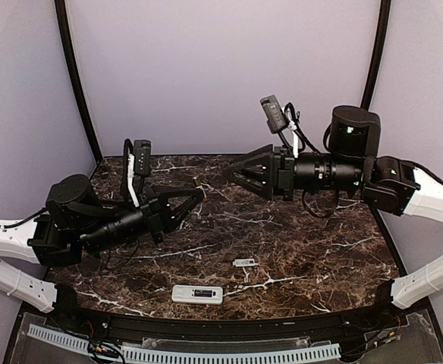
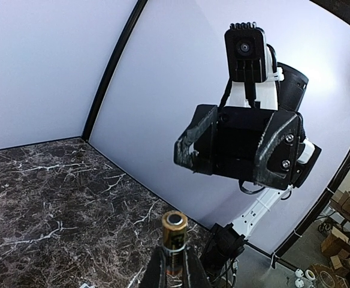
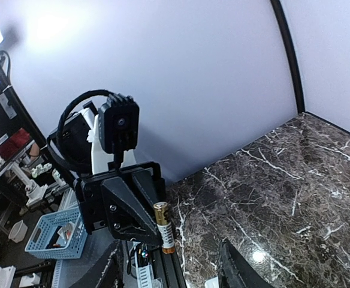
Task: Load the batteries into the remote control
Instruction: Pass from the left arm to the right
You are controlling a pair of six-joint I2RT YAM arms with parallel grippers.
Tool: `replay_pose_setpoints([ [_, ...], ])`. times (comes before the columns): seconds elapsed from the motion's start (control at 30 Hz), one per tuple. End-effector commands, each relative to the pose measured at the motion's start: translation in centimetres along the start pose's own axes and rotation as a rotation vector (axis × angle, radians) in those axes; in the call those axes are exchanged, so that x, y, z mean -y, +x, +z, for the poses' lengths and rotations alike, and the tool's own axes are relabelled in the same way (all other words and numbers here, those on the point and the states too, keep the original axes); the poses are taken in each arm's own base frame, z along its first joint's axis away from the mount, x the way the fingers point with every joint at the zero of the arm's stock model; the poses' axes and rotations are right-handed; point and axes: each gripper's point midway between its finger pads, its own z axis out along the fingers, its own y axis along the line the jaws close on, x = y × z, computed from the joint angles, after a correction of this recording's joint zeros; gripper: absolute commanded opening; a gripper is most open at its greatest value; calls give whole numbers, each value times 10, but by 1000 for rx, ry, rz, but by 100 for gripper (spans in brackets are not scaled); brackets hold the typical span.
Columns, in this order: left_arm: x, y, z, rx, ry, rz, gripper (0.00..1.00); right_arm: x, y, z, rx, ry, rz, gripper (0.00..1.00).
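Well above the desk (image 1: 297,250), behind the remote control (image 1: 197,293) and off to its left, the left gripper (image 2: 174,267) is clamped on one battery (image 2: 174,231). The slim cell is held crosswise at the fingertips, with its metal cap and a gold-coloured band at the free end. Opposite it, behind the remote and to its right, the right gripper (image 2: 235,144) is partly open with nothing between its jaws. The two grippers point at each other in the air, near but not touching, and the battery's cap is aimed upward.

The remote lies flat near the front edge of the desk with its back upward. Its long dark recess is exposed, with something bluish inside it that is too small to make out. Just behind the remote and slightly to its right lies a small flat white cover piece (image 1: 244,262) — apart from the remote, on the dark marbled surface. Neither gripper is over the remote; both hang well behind it.
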Motion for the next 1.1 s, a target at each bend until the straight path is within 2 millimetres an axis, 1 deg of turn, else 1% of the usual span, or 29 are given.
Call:
replay_pose_setpoints([
  [0.0,5,-8,-5,66,25,29,0,-28,11,10,-68,-113,8,51],
  [0.03,5,-10,-7,82,26,14,0,-29,13,10,-71,-117,5,52],
  [0.07,4,-17,-11,125,32,-6,0,-29,15,9,-68,-117,-2,52],
  [0.1,7,-28,-16,175,47,-38,0,-26,17,9,-62,-108,-11,52],
  [0.13,4,-28,-17,186,38,-53,0,-22,19,9,-51,-91,-20,52],
  [0.2,4,-34,-17,200,34,-85,0,-13,18,9,-21,-48,-54,50],
  [0.23,3,-30,-13,182,25,-97,0,-9,17,10,-7,-24,-81,49],
  [0.27,7,-37,-12,190,32,-105,0,-8,12,10,22,-7,-120,49],
  [0.3,8,-36,-9,185,33,-106,0,-6,6,11,54,19,-161,48],
  [0.33,12,-41,-8,195,47,-108,0,-3,2,12,80,50,-210,48],
  [0.37,16,-46,-7,212,62,-102,0,-5,-6,13,122,72,-261,48],
  [0.4,18,-50,-8,227,69,-99,0,-2,-12,13,160,119,-336,48],
  [0.43,20,-57,-8,255,71,-86,0,-2,-15,13,187,148,-395,48],
  [0.57,18,-71,-8,300,37,-57,0,-7,-31,12,327,221,-591,47],
  [0.67,20,-76,-7,315,37,-48,0,-9,-35,17,377,253,-685,44],
  [0.77,22,-84,-8,328,38,-48,0,-14,-35,22,408,248,-741,41],
  [0.83,22,-86,-8,329,29,-51,0,-18,-33,29,408,237,-766,40],
  [0.93,20,-86,-8,329,24,-65,0,-22,-33,37,408,237,-788,37],
  [1.07,15,-84,-8,326,9,-76,0,-26,-33,40,423,228,-795,33],
])
